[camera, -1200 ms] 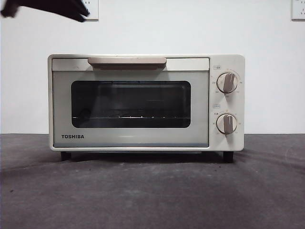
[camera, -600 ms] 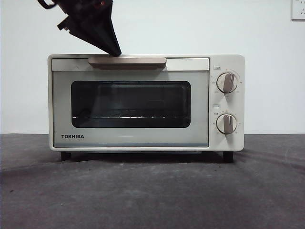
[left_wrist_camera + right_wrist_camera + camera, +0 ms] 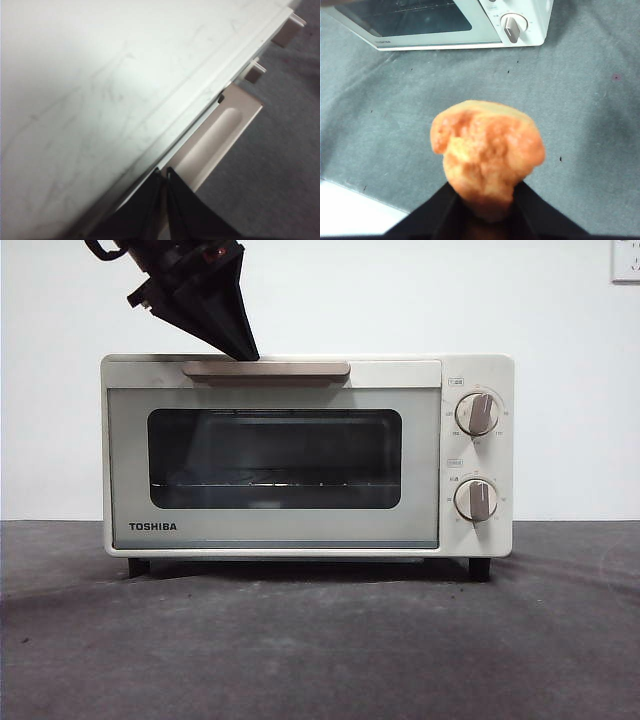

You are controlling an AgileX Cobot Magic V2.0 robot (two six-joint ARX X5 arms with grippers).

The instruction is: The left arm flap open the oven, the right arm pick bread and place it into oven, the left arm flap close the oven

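Note:
The cream-white Toshiba oven (image 3: 305,455) stands on the dark grey table, its glass door almost upright and its top edge just nudged forward. My left gripper (image 3: 245,352) comes down from the upper left, jaws shut, with its tip behind the left part of the beige handle (image 3: 290,368). In the left wrist view the gripper's tip (image 3: 164,172) sits in the gap between the oven's top (image 3: 100,90) and the handle (image 3: 215,140). My right gripper (image 3: 485,189) is shut on the golden-brown bread (image 3: 487,150), held above the table in front of the oven (image 3: 445,25). The front view shows neither.
Two round knobs (image 3: 477,413) sit on the oven's right side. A wire rack (image 3: 270,483) shows through the window. A white wall with a socket (image 3: 626,260) stands behind. The grey mat (image 3: 580,125) ends at a white strip (image 3: 350,215).
The left arm came down from the top left corner to the handle. Since half a second ago its tip has shifted slightly and the door looks a touch nearer.

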